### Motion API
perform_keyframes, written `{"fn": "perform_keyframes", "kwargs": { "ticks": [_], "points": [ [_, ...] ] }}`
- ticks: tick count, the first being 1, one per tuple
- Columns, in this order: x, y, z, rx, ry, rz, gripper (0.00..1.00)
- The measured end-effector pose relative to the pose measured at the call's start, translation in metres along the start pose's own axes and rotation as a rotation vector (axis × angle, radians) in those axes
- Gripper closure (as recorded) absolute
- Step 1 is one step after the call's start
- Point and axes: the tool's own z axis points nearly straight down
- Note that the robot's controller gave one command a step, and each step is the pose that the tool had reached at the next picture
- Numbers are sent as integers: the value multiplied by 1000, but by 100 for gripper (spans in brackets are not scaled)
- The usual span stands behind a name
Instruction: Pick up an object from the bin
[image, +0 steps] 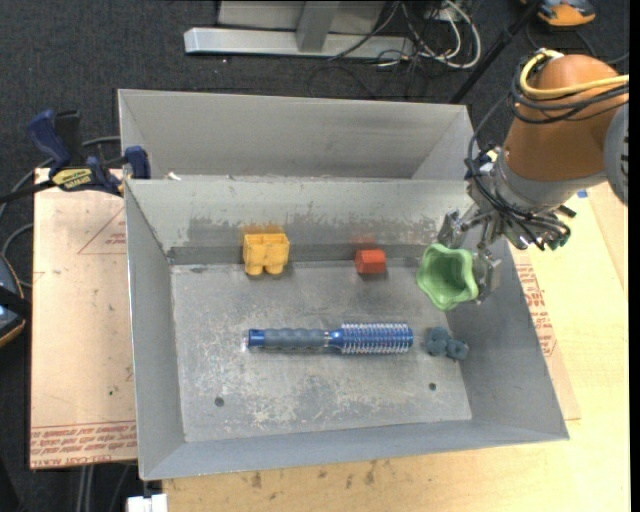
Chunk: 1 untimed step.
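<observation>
Green soft cup (445, 277), wavy at the rim, is the thing at the gripper (478, 262). It sits at the right end of the grey metal bin (300, 400), where the floor meets the sloping right wall, with its mouth turned up and towards the near side.

Starting from the left, that side of the bin floor is bare metal. Against the far wall stands a yellow block (265, 252) with two rounded lobes on its near side. Nearer, across the middle of the floor, lies a blue brush (330, 339), lengthwise from left to right, with its ribbed handle on the left and its bristled head on the right. A small red cube (371, 262) sits by the far wall, right of the yellow block and well apart from it. Just beyond the brush head lies a small dark grey-blue lump (445, 345), close to the bristles and on the near side of the cup.

The fingers are spread apart at the cup's far and right edges; one metal finger (488, 275) shows against its right edge. Above them rises the arm's orange cover (565, 100), with dark cables bunched at the wrist.
</observation>
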Motion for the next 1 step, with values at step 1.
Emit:
{"fn": "perform_keyframes", "kwargs": {
  "ticks": [1],
  "points": [
    [-5,3,-87,3,-3,14,100]
  ]
}}
